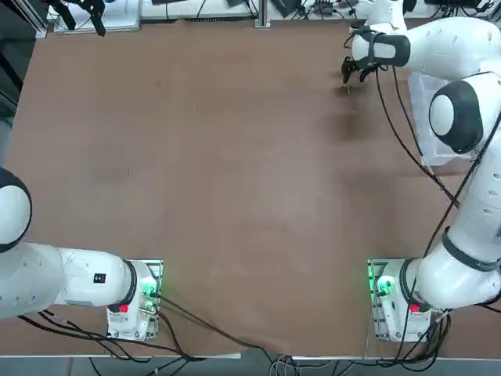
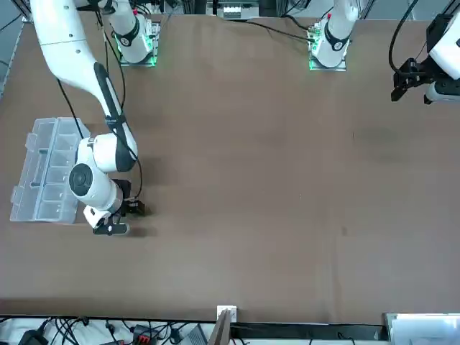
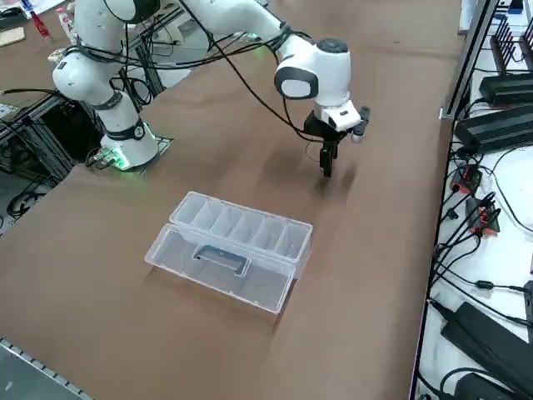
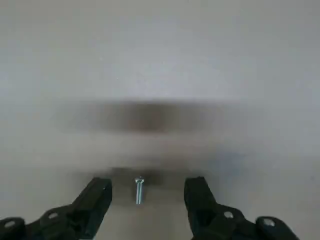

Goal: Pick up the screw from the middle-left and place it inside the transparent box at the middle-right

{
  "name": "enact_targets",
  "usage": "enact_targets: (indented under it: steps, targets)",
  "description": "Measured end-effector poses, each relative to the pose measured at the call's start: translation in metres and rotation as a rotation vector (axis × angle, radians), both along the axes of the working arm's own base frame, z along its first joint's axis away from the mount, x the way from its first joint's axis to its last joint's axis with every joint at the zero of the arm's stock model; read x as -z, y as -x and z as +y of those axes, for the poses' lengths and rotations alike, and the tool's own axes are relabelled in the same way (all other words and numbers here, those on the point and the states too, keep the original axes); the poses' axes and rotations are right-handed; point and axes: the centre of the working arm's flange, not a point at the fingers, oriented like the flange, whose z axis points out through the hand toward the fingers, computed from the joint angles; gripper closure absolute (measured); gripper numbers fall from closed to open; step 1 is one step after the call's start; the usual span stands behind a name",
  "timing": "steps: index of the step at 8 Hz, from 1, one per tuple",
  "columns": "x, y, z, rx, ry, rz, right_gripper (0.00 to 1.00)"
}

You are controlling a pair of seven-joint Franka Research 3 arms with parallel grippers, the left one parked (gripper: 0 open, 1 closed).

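Observation:
The screw (image 4: 139, 190) is a small pale metal piece lying on the brown table, and it shows only in the right wrist view. My right gripper (image 4: 148, 183) is open and low over the table, one black finger (image 4: 98, 196) on each side of the screw, neither touching it. In the top view the gripper (image 1: 351, 80) is at the table's far right, and in the front view the gripper (image 2: 132, 209) sits just beside the transparent box (image 2: 44, 172). The box (image 3: 233, 245) lies open, its lid folded out flat. My arm partly hides the box (image 1: 419, 117) from above.
The box stands close to the table's right edge. Cables and power bricks (image 3: 491, 125) lie on a white surface past the far edge. The arm bases with green lights (image 1: 385, 283) sit at the near edge.

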Motion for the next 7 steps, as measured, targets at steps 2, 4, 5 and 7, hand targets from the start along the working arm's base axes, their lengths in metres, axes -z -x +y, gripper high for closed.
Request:
enact_targets:
  steps: [2,4,5,7]
  targets:
    - [0.012,0.002,0.001,0.004,-0.001,-0.005,0.16]
    - [0.021,0.007,0.001,0.005,0.001,0.009,0.17]
    - [0.024,0.009,0.002,0.004,0.002,0.013,0.19]
    - [0.027,0.011,0.002,0.011,0.001,0.014,0.25]
